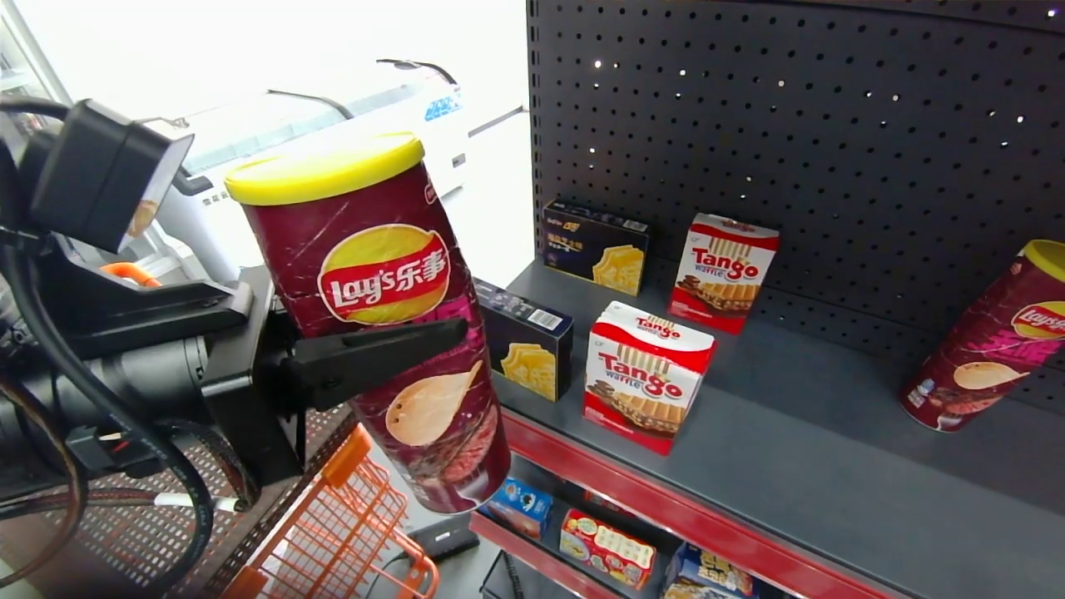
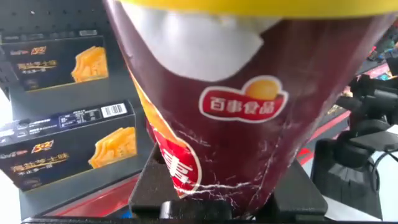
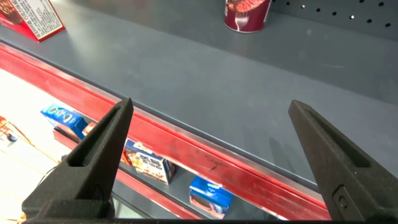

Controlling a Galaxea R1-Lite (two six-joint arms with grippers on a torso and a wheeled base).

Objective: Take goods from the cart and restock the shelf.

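Note:
My left gripper is shut on a maroon chip can with a yellow lid, holding it roughly upright and slightly tilted in the air, just left of the shelf's left end. The left wrist view shows the can up close between the black fingers. The dark grey shelf has a red front edge. My right gripper hangs open over that red edge, with nothing between its fingers.
Two dark biscuit boxes and two red-and-white wafer boxes stand on the shelf. A second chip can stands on the shelf at the right. The orange cart is below left. Lower shelves hold small packs.

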